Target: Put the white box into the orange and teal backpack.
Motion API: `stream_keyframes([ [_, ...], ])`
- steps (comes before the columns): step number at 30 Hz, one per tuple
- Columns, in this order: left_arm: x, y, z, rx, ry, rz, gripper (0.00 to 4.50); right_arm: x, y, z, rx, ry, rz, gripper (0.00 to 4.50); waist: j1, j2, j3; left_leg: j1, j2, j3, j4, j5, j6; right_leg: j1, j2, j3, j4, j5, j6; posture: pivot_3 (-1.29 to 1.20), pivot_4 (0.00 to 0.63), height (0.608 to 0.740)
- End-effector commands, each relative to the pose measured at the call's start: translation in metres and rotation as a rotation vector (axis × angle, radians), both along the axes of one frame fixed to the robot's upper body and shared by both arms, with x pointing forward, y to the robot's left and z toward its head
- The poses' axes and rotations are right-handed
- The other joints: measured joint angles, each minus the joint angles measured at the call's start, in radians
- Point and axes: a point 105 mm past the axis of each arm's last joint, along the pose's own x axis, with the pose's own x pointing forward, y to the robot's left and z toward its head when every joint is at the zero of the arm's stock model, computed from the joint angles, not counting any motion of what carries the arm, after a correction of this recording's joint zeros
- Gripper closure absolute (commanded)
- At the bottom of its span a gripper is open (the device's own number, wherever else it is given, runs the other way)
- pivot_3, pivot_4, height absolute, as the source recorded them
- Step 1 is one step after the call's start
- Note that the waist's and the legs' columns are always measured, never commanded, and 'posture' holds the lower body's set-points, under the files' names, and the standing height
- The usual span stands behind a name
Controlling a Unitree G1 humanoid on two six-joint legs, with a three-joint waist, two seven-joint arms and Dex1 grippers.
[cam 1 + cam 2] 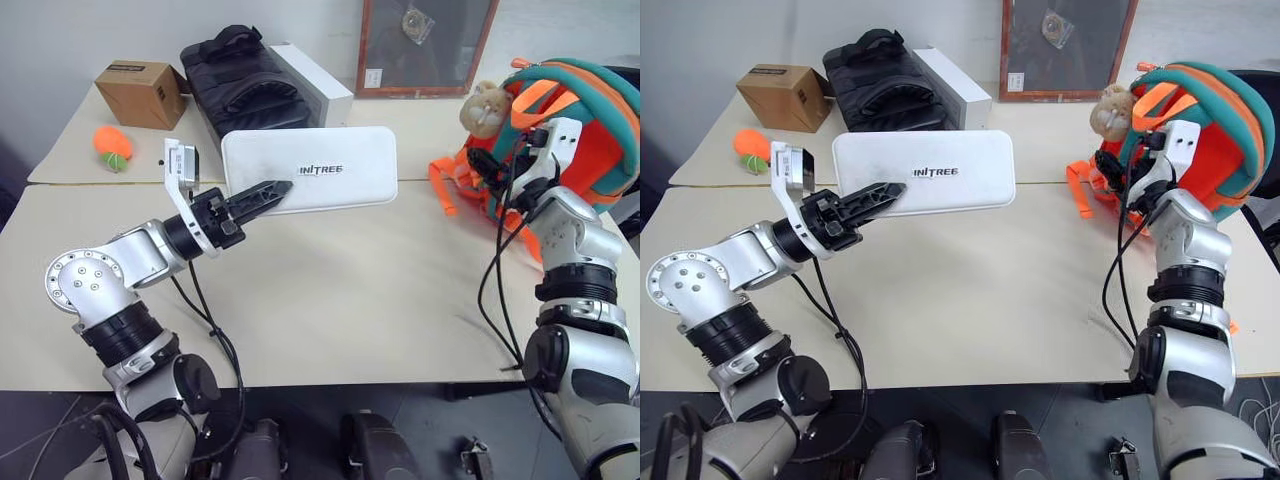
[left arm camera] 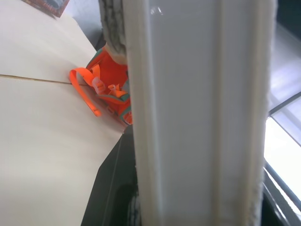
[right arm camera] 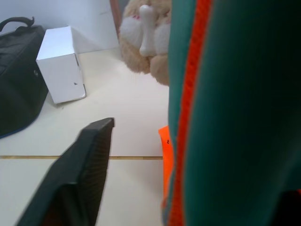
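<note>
The white box (image 1: 320, 165), flat with dark lettering on top, hangs level above the table. My left gripper (image 1: 268, 193) is shut on its near left edge. In the left wrist view the box (image 2: 197, 113) stands close and edge-on. The orange and teal backpack (image 1: 590, 120) stands upright at the table's right end, a tan teddy bear charm (image 1: 485, 105) on its front. My right gripper (image 1: 483, 160) is up against the backpack's front rim and open. One finger (image 3: 89, 160) stands apart from the teal trim (image 3: 225, 117), which hides the other finger.
A black duffel bag (image 1: 240, 75) and a long white carton (image 1: 315, 80) lie at the back. A brown cardboard box (image 1: 140, 92) and an orange ball (image 1: 113, 146) sit at the back left. A framed panel (image 1: 425, 45) leans on the wall. Orange straps (image 1: 445, 180) trail over the table.
</note>
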Motion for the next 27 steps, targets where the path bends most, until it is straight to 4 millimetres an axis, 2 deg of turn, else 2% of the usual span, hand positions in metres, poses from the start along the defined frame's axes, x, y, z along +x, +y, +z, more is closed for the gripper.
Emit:
stream_keyframes([
  [1,-0.008,0.014,0.002,0.066,-0.057,0.029,3.1,-0.001,0.002,0.016,-0.033,-0.078,0.031,2.74,-0.004,0.0,0.0,0.0,0.0,0.0,0.0,0.0,0.0,0.0,0.0,0.0,0.0,0.0,0.0,0.0,0.15,0.74],
  [4,-0.005,0.027,-0.005,0.145,-0.073,0.085,3.1,-0.006,0.009,0.021,-0.045,-0.108,0.108,3.78,-0.008,0.0,0.0,0.001,0.001,0.001,0.0,0.0,-0.001,-0.001,0.001,0.0,0.001,0.0,0.0,0.0,0.15,0.74],
  [6,0.001,0.036,-0.006,0.183,-0.104,0.138,3.1,-0.016,0.019,0.028,-0.053,-0.134,0.218,4.44,-0.005,0.0,0.0,0.001,0.002,0.001,0.0,0.0,-0.001,-0.001,0.001,0.0,0.001,0.0,0.0,0.0,0.15,0.74],
  [8,0.006,0.044,-0.006,0.207,-0.138,0.174,3.1,-0.031,0.031,0.037,-0.044,-0.153,0.355,4.47,-0.002,0.0,0.0,0.0,0.001,0.001,0.0,0.0,-0.001,-0.001,0.001,0.0,0.001,0.0,0.0,0.0,0.15,0.74],
  [10,0.012,0.052,-0.002,0.233,-0.199,0.23,3.1,-0.054,0.044,0.044,-0.057,-0.159,0.516,4.47,0.002,0.0,0.0,0.0,0.001,0.0,0.0,0.0,-0.001,-0.001,0.001,0.0,0.001,0.0,0.0,0.0,0.15,0.74],
  [14,0.023,0.064,0.014,0.237,-0.298,0.304,3.1,-0.115,0.073,0.045,-0.196,-0.133,0.827,4.47,0.021,0.0,0.0,0.0,0.001,-0.001,-0.001,0.0,-0.001,-0.001,0.0,-0.001,-0.001,0.0,0.0,0.0,0.15,0.74],
  [18,0.024,0.067,0.037,0.196,-0.363,0.307,3.1,-0.167,0.088,0.07,-0.183,-0.125,1.063,4.47,0.018,0.0,0.0,-0.001,0.002,0.001,0.0,-0.001,0.0,-0.001,0.0,-0.001,-0.001,0.0,0.0,0.0,0.15,0.74],
  [22,0.016,0.057,0.054,0.143,-0.429,0.254,3.1,-0.194,0.095,0.082,-0.187,-0.097,1.179,4.47,0.023,0.0,0.0,0.0,0.002,-0.001,-0.001,-0.001,0.001,0.0,-0.001,-0.002,-0.001,0.0,0.0,0.0,0.15,0.74],
  [27,-0.005,0.039,0.074,0.068,-0.521,0.126,3.1,-0.224,0.105,0.074,-0.195,-0.012,1.327,4.47,0.027,-0.001,0.001,-0.002,0.001,-0.001,0.0,-0.003,0.004,0.0,-0.003,-0.002,-0.003,0.0,0.0,0.0,0.15,0.74],
])
